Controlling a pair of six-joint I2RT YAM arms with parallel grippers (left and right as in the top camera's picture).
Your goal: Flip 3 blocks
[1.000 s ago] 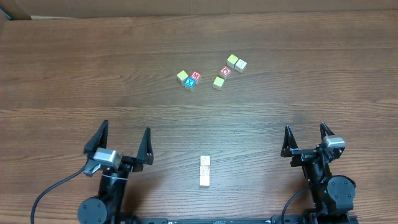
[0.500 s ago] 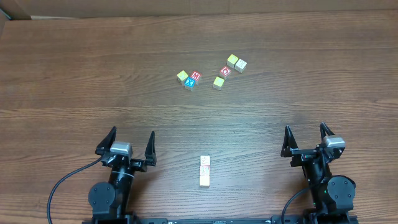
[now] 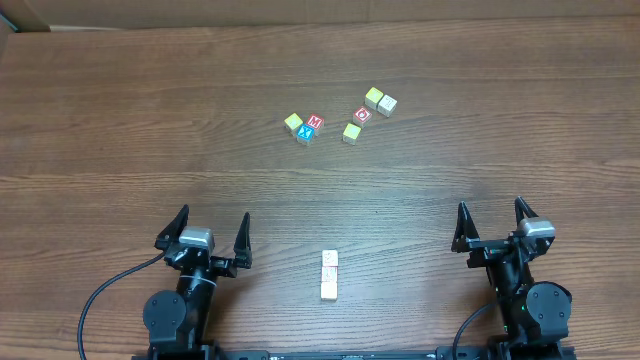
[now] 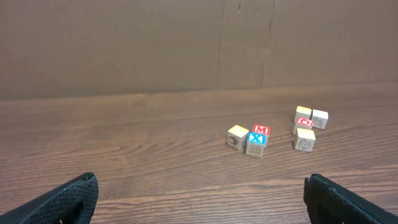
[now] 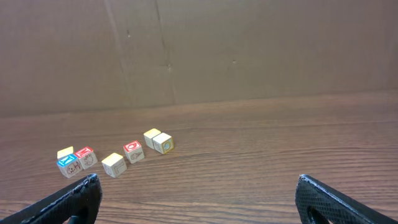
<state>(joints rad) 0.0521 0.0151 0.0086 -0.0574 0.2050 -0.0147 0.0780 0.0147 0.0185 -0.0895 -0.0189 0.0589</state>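
Note:
Three small blocks (image 3: pixel 329 275) lie in a short row, touching end to end, on the wooden table near its front edge; their tops are pale cream, and the far one carries red marks. The row lies between my two arms and does not show in either wrist view. My left gripper (image 3: pixel 214 226) (image 4: pixel 202 205) stands open to the left of the row, with nothing between its fingers. My right gripper (image 3: pixel 490 214) (image 5: pixel 198 202) stands open well to the right, also holding nothing.
Farther out lies a loose cluster of cubes: a yellow one (image 3: pixel 293 122) (image 4: pixel 237 136), a red M (image 3: pixel 314 122) (image 4: pixel 261 130), a blue X (image 3: pixel 305 133) (image 4: pixel 255 138), another yellow one (image 3: pixel 351 132), a red O (image 3: pixel 362 114) (image 5: pixel 132 147) and a yellow and cream pair (image 3: pixel 380 100) (image 5: pixel 158 140). A brown wall (image 4: pixel 186 43) stands behind the table.
The left gripper swung from a slanted stance to pointing straight ahead and shifted slightly right, then stayed still. The right arm and all blocks have not moved.

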